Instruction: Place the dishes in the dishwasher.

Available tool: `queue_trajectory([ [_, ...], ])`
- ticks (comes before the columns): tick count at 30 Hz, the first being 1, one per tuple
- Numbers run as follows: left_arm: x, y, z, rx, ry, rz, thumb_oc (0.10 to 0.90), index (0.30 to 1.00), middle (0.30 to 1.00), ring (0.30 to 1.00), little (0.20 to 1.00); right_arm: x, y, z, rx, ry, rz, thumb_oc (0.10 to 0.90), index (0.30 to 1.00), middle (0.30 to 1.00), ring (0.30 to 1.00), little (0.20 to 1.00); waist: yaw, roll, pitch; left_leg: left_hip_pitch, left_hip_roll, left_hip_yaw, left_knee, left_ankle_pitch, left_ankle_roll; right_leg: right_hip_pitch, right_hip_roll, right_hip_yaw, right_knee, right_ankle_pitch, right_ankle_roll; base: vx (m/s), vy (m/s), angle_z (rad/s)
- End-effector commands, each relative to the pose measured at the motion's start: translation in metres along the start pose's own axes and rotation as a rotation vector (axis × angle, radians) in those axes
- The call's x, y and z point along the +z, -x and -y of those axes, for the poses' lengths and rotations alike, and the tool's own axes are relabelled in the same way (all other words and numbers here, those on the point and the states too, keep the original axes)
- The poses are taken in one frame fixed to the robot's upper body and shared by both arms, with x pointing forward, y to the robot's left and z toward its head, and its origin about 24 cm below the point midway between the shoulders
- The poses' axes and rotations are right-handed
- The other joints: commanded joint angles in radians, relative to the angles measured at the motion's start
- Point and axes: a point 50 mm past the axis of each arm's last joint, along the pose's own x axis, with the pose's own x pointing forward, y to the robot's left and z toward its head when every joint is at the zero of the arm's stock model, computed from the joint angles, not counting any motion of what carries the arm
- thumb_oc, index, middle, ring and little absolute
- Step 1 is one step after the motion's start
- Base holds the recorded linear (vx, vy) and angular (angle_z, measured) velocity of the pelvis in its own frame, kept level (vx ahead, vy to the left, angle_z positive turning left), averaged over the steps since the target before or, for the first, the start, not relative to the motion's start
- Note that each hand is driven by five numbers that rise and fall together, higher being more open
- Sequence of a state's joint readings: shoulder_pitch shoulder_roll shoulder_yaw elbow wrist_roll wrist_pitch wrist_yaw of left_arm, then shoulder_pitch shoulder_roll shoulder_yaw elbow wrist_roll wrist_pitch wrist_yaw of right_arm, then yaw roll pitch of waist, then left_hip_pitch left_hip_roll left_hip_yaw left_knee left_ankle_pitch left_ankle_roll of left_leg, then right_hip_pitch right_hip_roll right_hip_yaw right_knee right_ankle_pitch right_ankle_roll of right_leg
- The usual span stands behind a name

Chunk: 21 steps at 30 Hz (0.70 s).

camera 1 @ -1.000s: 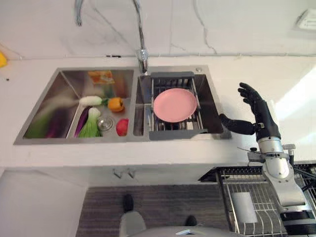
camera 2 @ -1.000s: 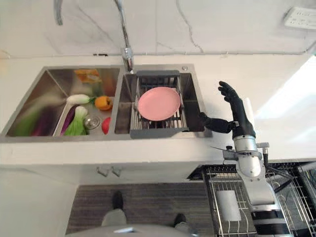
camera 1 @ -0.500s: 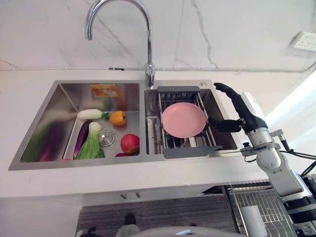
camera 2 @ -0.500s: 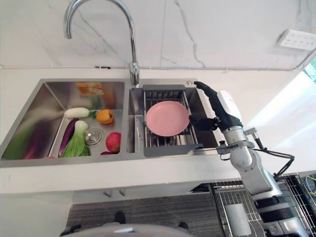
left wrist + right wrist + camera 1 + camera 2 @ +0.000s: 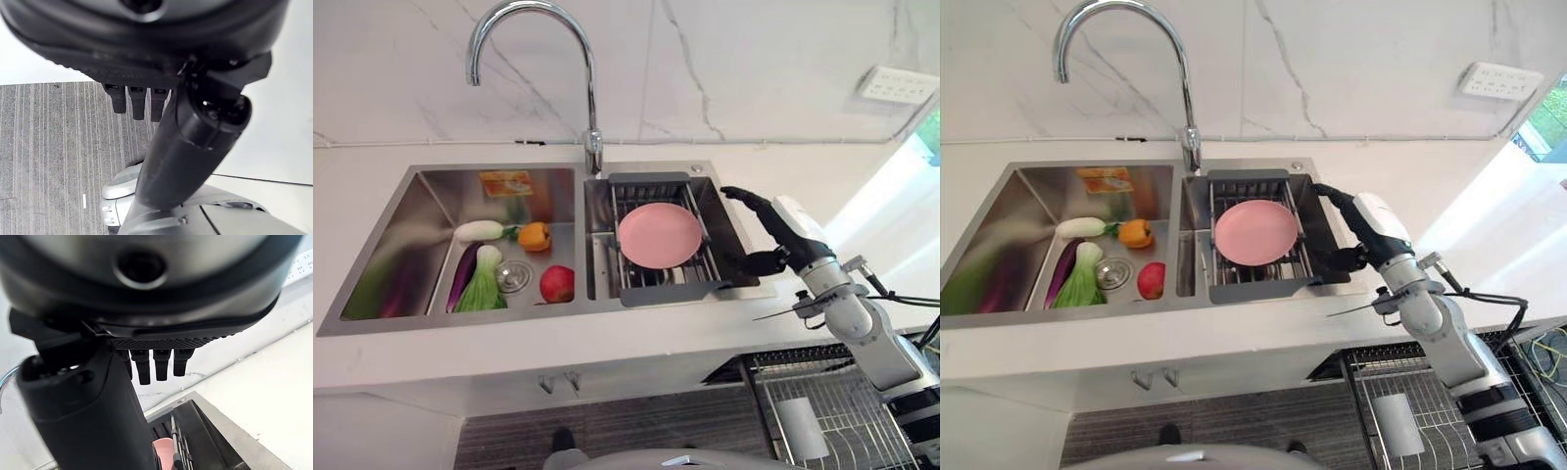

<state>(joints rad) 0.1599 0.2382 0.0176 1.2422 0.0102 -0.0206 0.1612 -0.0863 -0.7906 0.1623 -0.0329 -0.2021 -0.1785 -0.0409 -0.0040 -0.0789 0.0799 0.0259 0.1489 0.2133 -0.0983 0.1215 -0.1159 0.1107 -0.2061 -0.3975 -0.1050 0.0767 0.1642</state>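
The round pink plate (image 5: 660, 235) lies flat on the dark wire drainer rack (image 5: 663, 280) set in the right basin of the stainless steel double sink (image 5: 431, 201). The robot's right hand (image 5: 771, 227) hovers just beside the rack's right edge, fingers straight and spread, thumb apart, holding nothing. The left hand (image 5: 186, 142) hangs over the grey floor, fingers straight, idle.

Risks, as judged: the plate lies flat, leaving little rim to grip; a shallow pinch could let it slip and strike the rack. The fingers could catch the rack's frame and shift it. The open dishwasher basket (image 5: 842, 411) lies low on the right, so carrying the plate there tilted may drop it.
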Motion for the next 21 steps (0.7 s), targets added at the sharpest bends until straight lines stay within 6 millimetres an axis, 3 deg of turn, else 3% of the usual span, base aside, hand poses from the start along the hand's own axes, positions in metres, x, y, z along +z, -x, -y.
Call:
queue_trajectory([
  [1,0.008,-0.001,0.007,-0.033,-0.067,0.018,0.800,0.900,0.900,0.900,0.900,0.039,-0.018,0.041,-0.102,0.090,0.230,0.800,0.900,0.900,0.900,0.900,0.047,0.043,-0.004,0.099,0.012,0.015,0.019,-0.153,0.002,-0.045,-0.041,-0.003,0.022,-0.003,0.049,0.00,0.000,0.00],
  [11,0.012,-0.001,0.009,-0.046,-0.070,0.032,0.800,0.900,0.900,0.900,0.900,0.031,-0.020,0.027,-0.066,0.071,0.192,0.800,0.900,0.900,0.900,0.900,0.050,0.047,-0.007,0.102,0.011,0.014,0.020,-0.154,0.004,-0.039,-0.045,-0.010,0.022,-0.003,0.049,0.00,0.000,0.01],
  [21,0.007,-0.001,0.009,-0.044,-0.091,0.017,0.800,0.900,0.900,0.900,0.900,0.030,-0.028,0.017,0.014,0.193,0.196,0.800,0.900,0.900,0.900,0.900,0.055,0.047,-0.010,0.098,0.009,0.007,0.019,-0.153,0.002,-0.038,-0.046,-0.020,0.023,-0.001,0.049,0.00,0.000,0.00],
])
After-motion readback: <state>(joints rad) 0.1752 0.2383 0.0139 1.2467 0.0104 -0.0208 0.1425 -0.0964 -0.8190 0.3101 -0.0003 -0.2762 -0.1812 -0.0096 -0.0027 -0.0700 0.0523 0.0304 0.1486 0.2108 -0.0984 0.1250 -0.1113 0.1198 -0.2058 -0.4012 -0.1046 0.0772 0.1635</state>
